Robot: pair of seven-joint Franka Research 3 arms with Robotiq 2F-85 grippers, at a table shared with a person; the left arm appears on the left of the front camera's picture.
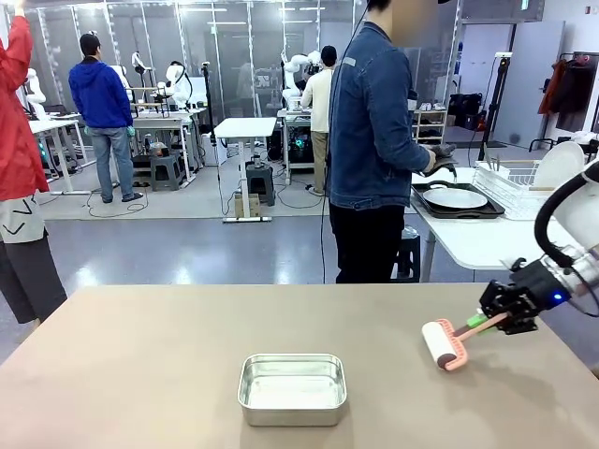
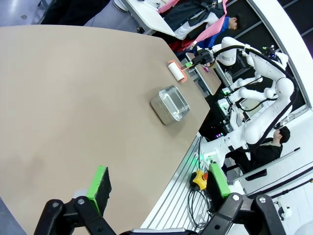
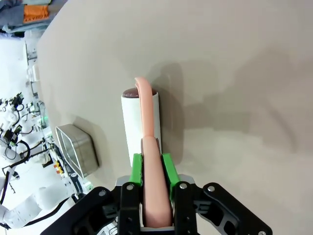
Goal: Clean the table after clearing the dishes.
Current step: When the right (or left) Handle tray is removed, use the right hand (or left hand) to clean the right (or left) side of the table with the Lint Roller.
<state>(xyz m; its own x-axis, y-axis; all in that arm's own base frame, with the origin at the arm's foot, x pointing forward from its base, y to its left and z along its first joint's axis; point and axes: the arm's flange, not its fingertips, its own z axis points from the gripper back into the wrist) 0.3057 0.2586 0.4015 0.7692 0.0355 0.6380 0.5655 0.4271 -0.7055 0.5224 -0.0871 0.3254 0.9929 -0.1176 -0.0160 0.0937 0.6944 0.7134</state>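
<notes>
**A:** Plain matte beige-tan all across the table (image 1: 140, 374), no pattern on it.

**B:** Near the right edge there's the lint roller (image 1: 447, 341), a white roll with a salmon-pink handle.

**A:** The right gripper (image 1: 479, 322) is black with green pads. The left gripper (image 2: 159, 182) has the same black and green.

**B:** The steel pan (image 1: 292, 388) near the middle is bright silver.

**A:** On the far side, the person (image 1: 374, 131) wears a blue denim jacket and black trousers. Far right, a white plate (image 1: 456, 198) on a dark tray (image 1: 491, 211).

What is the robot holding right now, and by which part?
The right tool grips a lint roller by its pink handle; the left tool is open and empty.
</notes>
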